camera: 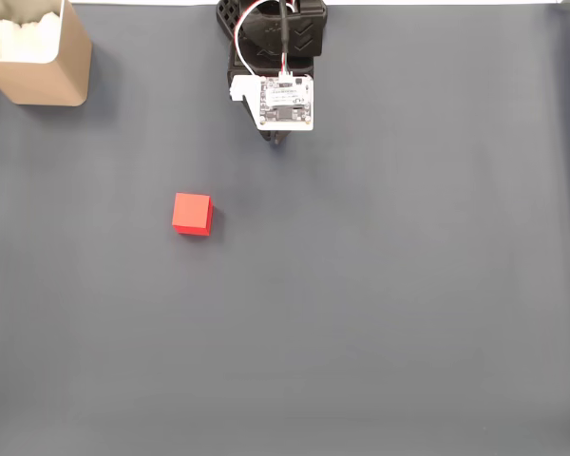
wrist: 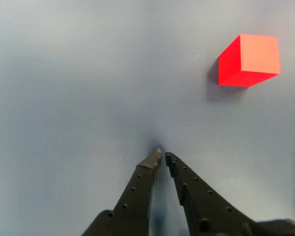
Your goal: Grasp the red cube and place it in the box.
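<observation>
arm (camera: 271, 38) is all matte black plastic, looks 3d printed, with chevron-shaped cutouts on the top shell. a white circuit board (camera: 286, 103) sits on a white bracket at the front end, small dark chips and tiny print on it. red, white and black wires (camera: 266, 33) loop down into a connector on that board. in the wrist view the gripper (wrist: 162, 157) is two slim black fingers tapering to points, each dotted with little holes along its length.

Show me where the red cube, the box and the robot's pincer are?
red cube (camera: 192, 213), fixed view, top face.
box (camera: 52, 81), fixed view, tan front wall.
gripper (wrist: 162, 156), wrist view, between its nearly touching fingertips.
</observation>
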Available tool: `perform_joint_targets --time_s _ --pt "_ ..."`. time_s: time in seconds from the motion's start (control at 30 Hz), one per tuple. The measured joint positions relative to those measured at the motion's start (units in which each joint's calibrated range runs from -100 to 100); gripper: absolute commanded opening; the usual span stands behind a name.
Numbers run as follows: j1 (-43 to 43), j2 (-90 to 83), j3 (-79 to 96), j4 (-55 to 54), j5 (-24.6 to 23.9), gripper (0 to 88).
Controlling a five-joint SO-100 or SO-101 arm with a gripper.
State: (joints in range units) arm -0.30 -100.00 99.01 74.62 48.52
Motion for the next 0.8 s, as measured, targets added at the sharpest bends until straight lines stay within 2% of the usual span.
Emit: perform_joint_targets --time_s 0.8 --pt "0.00 0.00 0.27 0.16 0.00 0.3"
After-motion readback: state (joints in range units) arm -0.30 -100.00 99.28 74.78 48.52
